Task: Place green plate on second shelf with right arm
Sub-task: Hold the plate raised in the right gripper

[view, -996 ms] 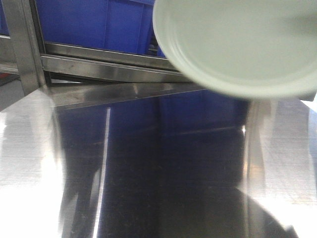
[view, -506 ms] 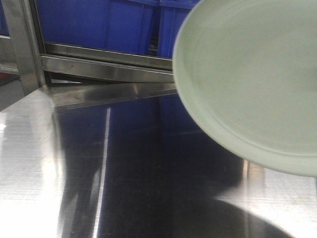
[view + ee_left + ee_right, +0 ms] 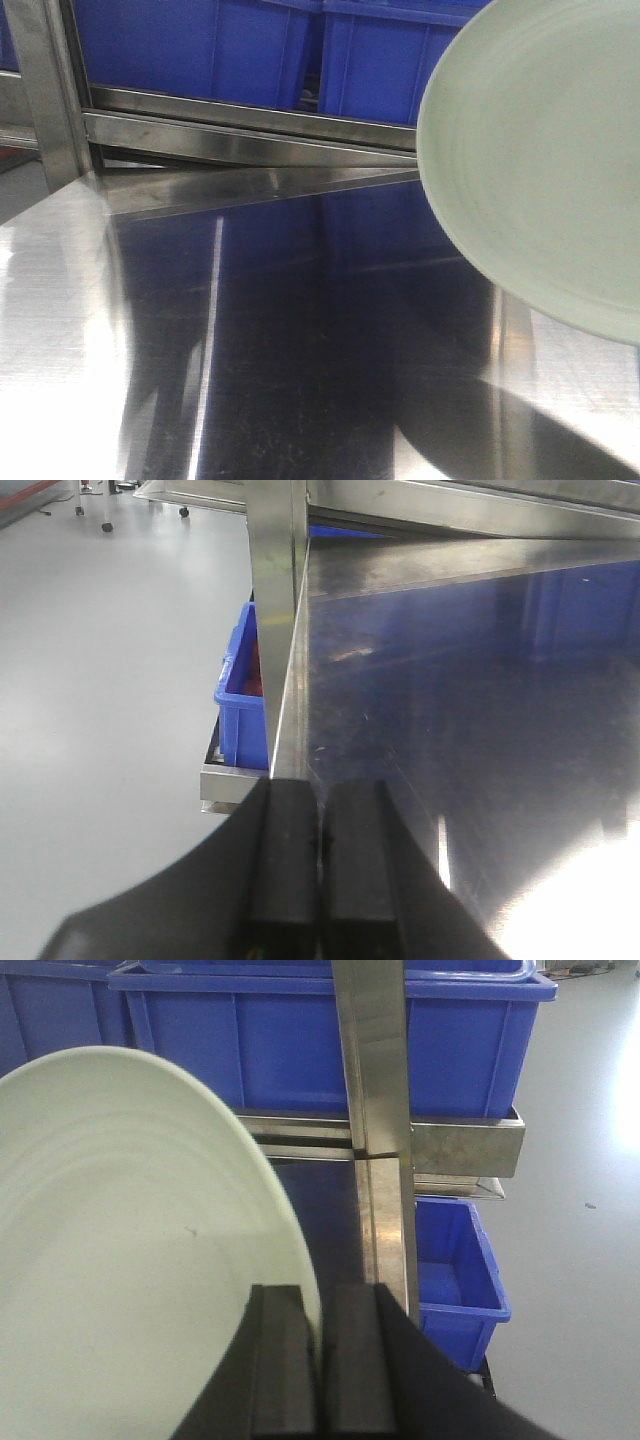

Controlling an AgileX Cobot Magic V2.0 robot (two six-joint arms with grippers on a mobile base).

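The pale green plate [image 3: 545,160] hangs tilted in the air at the right of the front view, above the steel shelf surface [image 3: 280,330]. In the right wrist view my right gripper [image 3: 320,1305] is shut on the plate's rim, and the plate [image 3: 130,1260] fills the left of that view, facing the blue bins. The right gripper itself does not show in the front view. My left gripper [image 3: 320,805] is shut and empty, low over the left front edge of the steel surface [image 3: 480,680].
Blue plastic bins [image 3: 250,45] stand on the rack level behind, above a steel rail [image 3: 220,125]. A vertical steel post [image 3: 372,1090] stands just right of the plate. A lower blue bin [image 3: 455,1270] sits beyond it. Another post [image 3: 272,570] and a blue bin [image 3: 243,695] stand at the left edge.
The plate has moved to the right and lower in the front view and has tipped more upright, uncovering more of the blue bins behind it.
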